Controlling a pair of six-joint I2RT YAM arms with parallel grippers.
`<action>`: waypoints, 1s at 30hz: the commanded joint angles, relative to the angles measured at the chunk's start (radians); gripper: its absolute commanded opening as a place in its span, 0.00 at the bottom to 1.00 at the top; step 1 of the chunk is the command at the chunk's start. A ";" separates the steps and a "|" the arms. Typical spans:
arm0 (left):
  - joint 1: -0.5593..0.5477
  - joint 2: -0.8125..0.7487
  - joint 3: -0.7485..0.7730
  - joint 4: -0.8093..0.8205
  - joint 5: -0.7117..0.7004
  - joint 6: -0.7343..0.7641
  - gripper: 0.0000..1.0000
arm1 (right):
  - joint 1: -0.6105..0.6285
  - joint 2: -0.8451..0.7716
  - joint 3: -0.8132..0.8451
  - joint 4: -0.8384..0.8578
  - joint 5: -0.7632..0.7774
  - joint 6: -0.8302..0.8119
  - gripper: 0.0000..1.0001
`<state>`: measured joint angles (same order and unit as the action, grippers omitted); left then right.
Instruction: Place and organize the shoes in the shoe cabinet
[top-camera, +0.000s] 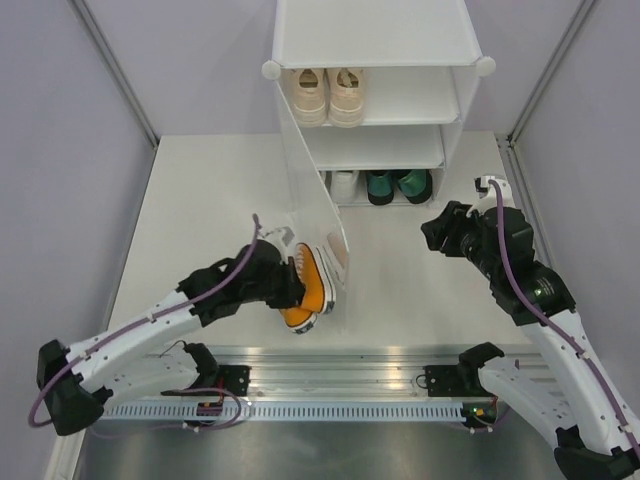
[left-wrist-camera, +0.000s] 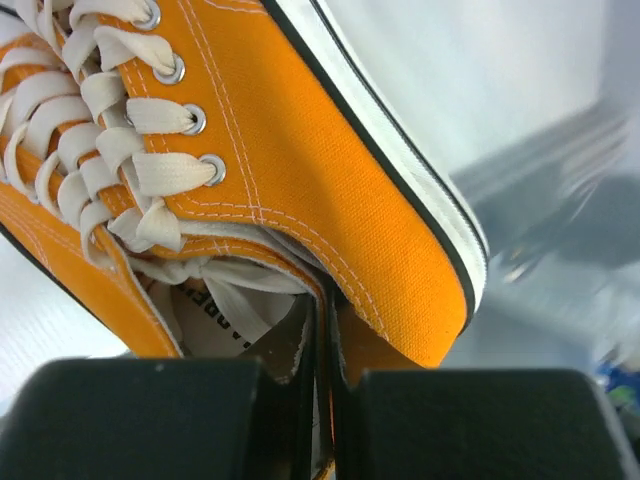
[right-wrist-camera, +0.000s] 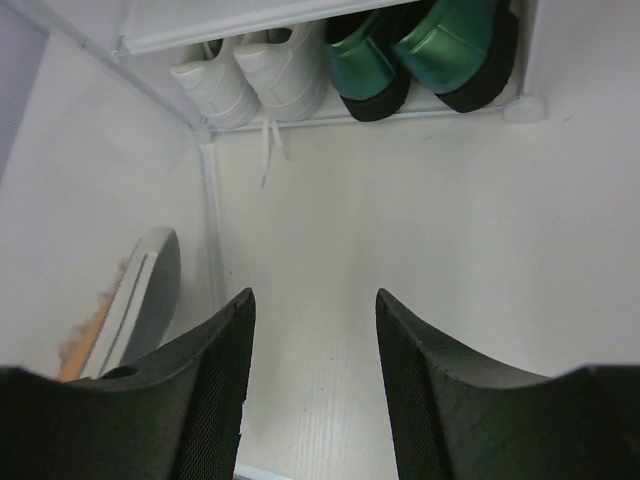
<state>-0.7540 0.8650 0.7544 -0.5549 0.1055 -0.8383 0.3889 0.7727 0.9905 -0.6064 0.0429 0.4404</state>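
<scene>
My left gripper is shut on the orange canvas sneakers, pinching the inner collars of both shoes together. It holds them at the front left of the white shoe cabinet, close to its open translucent door. Cream sneakers sit on an upper tier. White sneakers and dark green heels sit on the bottom tier, and both pairs show in the right wrist view. My right gripper is open and empty, in front of the cabinet's right side.
The middle tier holds nothing visible. A white sole of the orange pair shows blurred through the open door. Grey walls close in the table on left, right and back. A metal rail runs along the near edge.
</scene>
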 joint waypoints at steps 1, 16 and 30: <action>-0.217 0.118 0.169 0.104 -0.240 0.083 0.02 | 0.002 -0.003 0.056 -0.067 0.138 -0.003 0.56; -0.610 0.713 0.597 0.335 -0.234 0.424 0.02 | -0.024 0.203 0.388 -0.108 0.330 -0.023 0.66; -0.673 0.902 0.853 0.395 0.190 0.616 0.02 | -0.130 0.321 0.861 -0.246 0.570 -0.068 0.92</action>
<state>-1.3819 1.7855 1.4746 -0.3653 0.1154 -0.3355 0.2642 1.0916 1.7557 -0.8001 0.5098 0.4026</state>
